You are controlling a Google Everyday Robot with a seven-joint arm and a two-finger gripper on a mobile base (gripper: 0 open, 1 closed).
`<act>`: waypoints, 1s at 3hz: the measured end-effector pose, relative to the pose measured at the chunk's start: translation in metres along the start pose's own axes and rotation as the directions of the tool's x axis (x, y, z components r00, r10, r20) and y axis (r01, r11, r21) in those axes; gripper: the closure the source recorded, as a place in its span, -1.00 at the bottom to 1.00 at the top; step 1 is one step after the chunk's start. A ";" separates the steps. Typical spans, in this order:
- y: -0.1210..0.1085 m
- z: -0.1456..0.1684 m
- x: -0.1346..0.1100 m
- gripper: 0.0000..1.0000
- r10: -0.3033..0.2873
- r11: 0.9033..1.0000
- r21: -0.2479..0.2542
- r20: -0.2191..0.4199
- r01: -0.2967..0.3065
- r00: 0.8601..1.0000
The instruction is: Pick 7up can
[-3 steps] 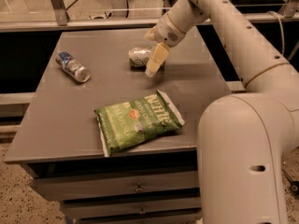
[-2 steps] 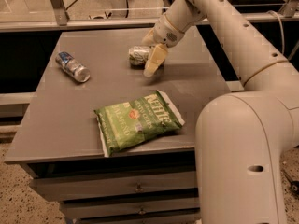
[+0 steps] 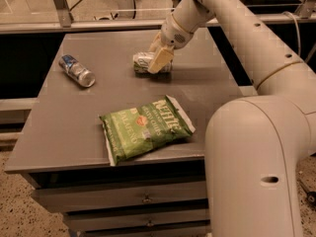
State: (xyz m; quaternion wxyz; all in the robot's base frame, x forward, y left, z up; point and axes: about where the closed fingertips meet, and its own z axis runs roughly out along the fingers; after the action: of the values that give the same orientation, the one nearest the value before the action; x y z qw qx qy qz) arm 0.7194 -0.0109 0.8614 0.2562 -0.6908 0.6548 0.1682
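On the table, the tool sits over the 7up can, behind the chip bag.

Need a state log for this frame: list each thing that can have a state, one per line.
7up can: lying on its side on the table, far middle.
gripper: lowered at the 7up can, covering its right part.
silver-blue can: lying on its side, far left, apart from the gripper.
chip bag: lying flat near the front edge.
drawers: closed.
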 end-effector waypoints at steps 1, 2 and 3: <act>-0.005 -0.011 -0.005 0.69 0.005 0.999 0.043 0.025 -0.006 1.000; -0.014 -0.036 -0.016 1.00 0.007 0.991 0.130 0.098 -0.020 0.995; -0.021 -0.079 -0.031 1.00 -0.015 0.964 0.260 0.229 -0.046 0.973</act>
State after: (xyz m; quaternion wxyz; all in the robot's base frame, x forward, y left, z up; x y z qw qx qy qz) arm 0.7293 -0.0305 0.9457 0.4184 -0.6213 0.6429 0.1599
